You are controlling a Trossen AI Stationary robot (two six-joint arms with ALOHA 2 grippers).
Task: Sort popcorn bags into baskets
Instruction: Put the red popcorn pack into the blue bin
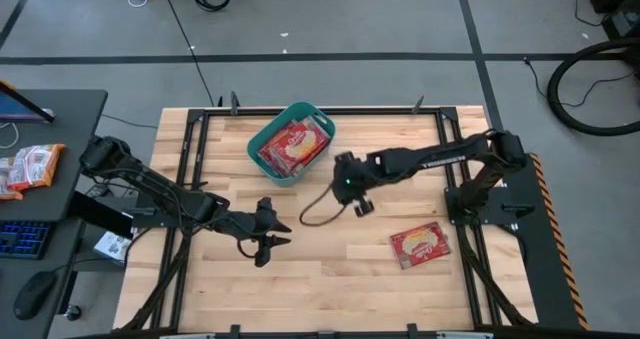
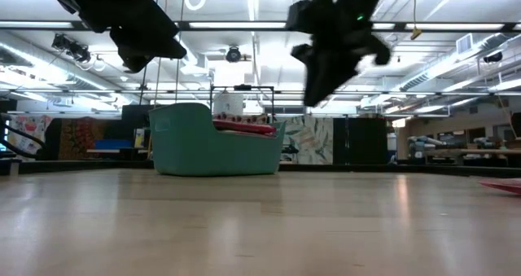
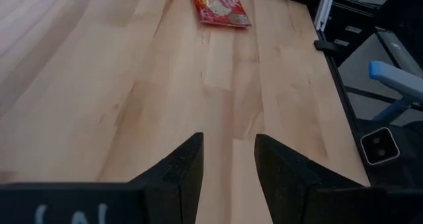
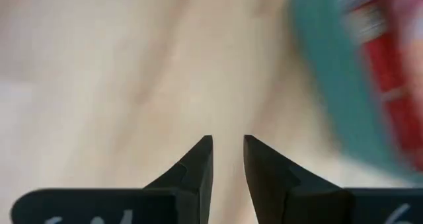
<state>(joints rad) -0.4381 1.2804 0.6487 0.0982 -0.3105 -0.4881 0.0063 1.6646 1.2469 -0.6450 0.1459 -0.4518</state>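
Note:
The teal basket [image 1: 292, 142] stands on the far part of the table, left of centre, with several red popcorn bags [image 1: 295, 144] lying in it; it also shows in the low view [image 2: 216, 142]. One more red popcorn bag [image 1: 420, 245] lies flat on the table near the right edge, and the left wrist view shows it as well [image 3: 218, 4]. My left gripper [image 1: 280, 232] hovers open over bare wood left of centre, pointing toward the table's right. My right gripper [image 1: 343, 189] hangs above the table just right of the basket, fingers down, slightly open and empty [image 4: 228, 141].
A black cable loop [image 1: 318, 211] hangs from the right wrist over the middle of the table. A dark metal frame [image 1: 190, 129] borders the wooden top. On a side desk to the left lie orange-white snack packets [image 1: 30, 166], a keyboard and a mouse.

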